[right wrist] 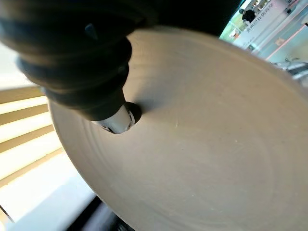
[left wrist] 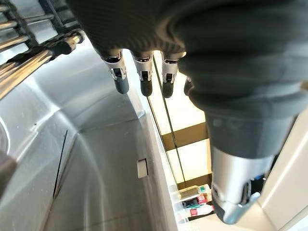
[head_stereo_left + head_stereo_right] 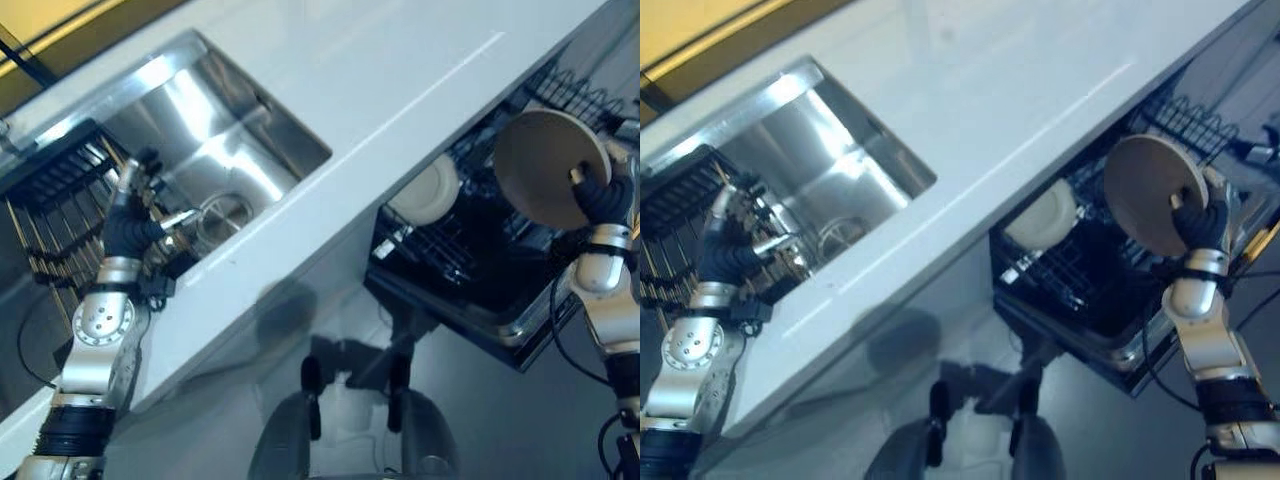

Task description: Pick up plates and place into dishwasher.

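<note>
Right hand [image 3: 600, 200] grips a beige plate [image 3: 545, 165] by its rim, held tilted above the open dishwasher rack [image 3: 450, 250]. Left hand [image 3: 135, 215], fingers relaxed and holding nothing, hangs above the edge of the steel sink [image 3: 230, 130].

Kitchen count: 2 plates — 1 tan plate [image 3: 551, 166] above dishwasher rack [image 3: 470, 250], 1 white plate [image 3: 427, 192] at rack's counter-side edge. 1 steel sink [image 3: 215, 130], 1 white countertop [image 3: 400, 70], 1 black drying rack [image 3: 55, 170] by sink's corner.
</note>
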Available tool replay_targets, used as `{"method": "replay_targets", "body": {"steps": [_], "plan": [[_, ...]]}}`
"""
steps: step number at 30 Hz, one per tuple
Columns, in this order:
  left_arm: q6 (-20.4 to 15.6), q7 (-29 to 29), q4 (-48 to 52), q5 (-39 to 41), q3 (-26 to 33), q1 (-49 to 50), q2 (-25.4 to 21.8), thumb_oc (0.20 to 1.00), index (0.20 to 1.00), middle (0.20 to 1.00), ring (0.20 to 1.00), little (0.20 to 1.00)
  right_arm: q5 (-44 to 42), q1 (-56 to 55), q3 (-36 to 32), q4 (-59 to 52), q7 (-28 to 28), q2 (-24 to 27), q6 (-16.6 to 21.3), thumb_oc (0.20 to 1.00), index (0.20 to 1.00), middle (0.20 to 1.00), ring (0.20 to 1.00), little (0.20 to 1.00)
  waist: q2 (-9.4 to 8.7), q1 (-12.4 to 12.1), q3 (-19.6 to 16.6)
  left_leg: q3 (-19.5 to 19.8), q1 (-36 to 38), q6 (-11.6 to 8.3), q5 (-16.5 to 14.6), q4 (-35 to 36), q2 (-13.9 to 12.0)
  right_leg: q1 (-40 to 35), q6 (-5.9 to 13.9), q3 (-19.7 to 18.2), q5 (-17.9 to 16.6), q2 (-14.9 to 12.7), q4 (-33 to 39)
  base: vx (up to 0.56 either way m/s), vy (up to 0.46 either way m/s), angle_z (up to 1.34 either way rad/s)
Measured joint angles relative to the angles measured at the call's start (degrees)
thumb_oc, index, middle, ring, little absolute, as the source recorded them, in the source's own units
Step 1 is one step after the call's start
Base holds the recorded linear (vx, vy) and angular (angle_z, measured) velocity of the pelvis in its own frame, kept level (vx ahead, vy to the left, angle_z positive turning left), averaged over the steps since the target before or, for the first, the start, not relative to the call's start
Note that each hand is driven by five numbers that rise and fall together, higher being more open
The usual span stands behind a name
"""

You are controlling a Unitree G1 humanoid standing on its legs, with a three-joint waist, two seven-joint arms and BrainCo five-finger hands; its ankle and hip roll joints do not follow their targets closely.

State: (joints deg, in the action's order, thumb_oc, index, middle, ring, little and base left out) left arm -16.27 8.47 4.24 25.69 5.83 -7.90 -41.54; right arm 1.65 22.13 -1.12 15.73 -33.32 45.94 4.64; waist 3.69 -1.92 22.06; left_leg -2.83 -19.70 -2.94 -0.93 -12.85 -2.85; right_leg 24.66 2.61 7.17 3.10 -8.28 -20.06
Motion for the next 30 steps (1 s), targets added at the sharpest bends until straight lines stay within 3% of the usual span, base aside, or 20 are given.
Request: {"method": "replay_targets", "body": {"steps": [4,16,30], "plan": [[-1.2,1.4,0.0,0.1,0.3,-1.6,-0.9,1.0,1.0,1.0,1.0,1.0,0.0,1.9,2.0,4.4,-1.4,1.6,0.0,0.2,0.2,0.2,0.2,0.2,1.09,-0.6,2.1,0.0,-1.4,-0.05,0.0,-0.7,-0.1,1.8,-0.41,-0.1,0.3,0.0,-1.2,0.0,0.0,0.0],[-1.8,3.6,1.7,0.1,1.6,-2.6,-2.5,1.0,1.0,1.0,1.0,1.0,2.3,7.2,2.5,6.1,-10.4,5.6,0.0,0.2,0.2,0.2,0.2,0.2,1.88,-0.9,4.6,-0.1,-3.2,-0.16,0.1,-1.2,-0.3,3.9,-0.52,-0.1,0.3,0.0,-1.9,0.01,-0.014,-0.01],[-0.6,4.4,2.2,0.9,1.9,-3.7,-5.6,1.0,1.0,1.0,1.0,1.0,6.5,15.9,2.7,11.8,-19.6,11.4,-2.2,0.2,0.2,0.2,0.2,0.2,4.26,-2.0,5.2,-0.1,-7.2,-0.84,0.6,-1.9,-0.6,8.0,-1.38,0.0,-0.3,0.2,-2.3,0.02,-0.019,0.0]]}}
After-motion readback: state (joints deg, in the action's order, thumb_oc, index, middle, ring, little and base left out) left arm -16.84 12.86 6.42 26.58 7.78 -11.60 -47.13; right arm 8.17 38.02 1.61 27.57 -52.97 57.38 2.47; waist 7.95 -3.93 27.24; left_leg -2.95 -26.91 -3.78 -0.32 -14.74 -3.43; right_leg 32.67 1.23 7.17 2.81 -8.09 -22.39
